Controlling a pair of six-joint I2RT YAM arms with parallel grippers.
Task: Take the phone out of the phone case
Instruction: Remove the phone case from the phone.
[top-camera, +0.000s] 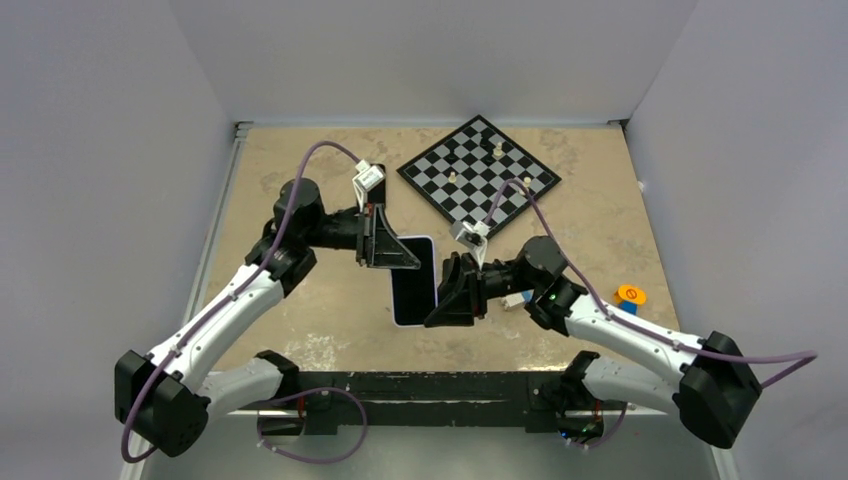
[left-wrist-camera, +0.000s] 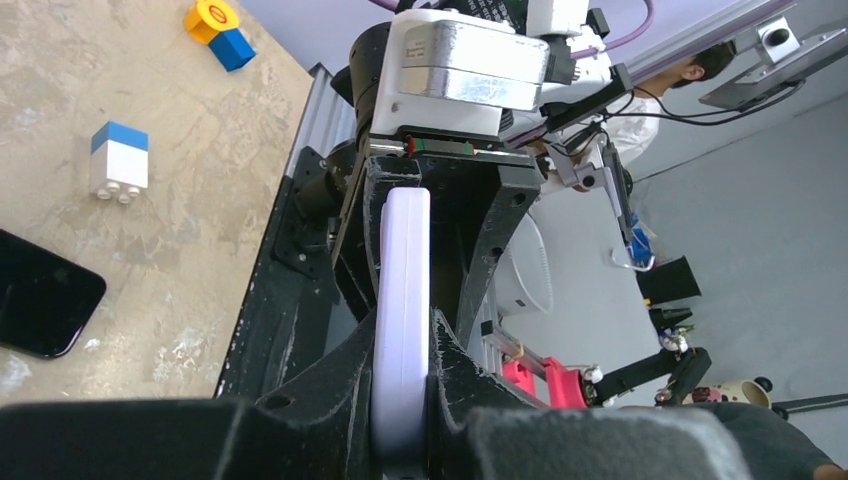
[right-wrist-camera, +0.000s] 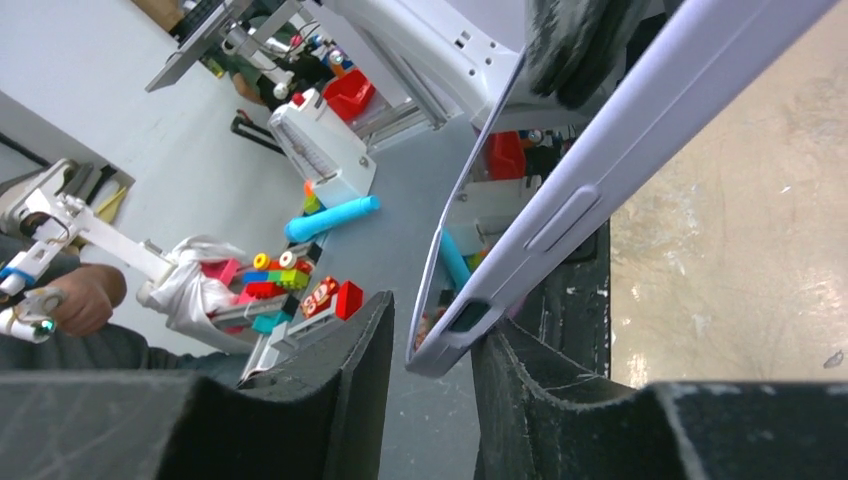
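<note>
Left pincer (top-camera: 405, 258) gripped upper end of lavender plastic phone case (left-wrist-camera: 402, 290) | case hung above tabletop (top-camera: 600, 230) at frame centre, long axis ran down-frame | right pincer (right-wrist-camera: 430, 385) stood unclenched, straddling its lower corner.

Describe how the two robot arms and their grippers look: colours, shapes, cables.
The left arm and right arm have white links, black joints and looping purple cables. The left gripper and right gripper are black, with wedge-shaped fingers and white wrist cameras.
</note>
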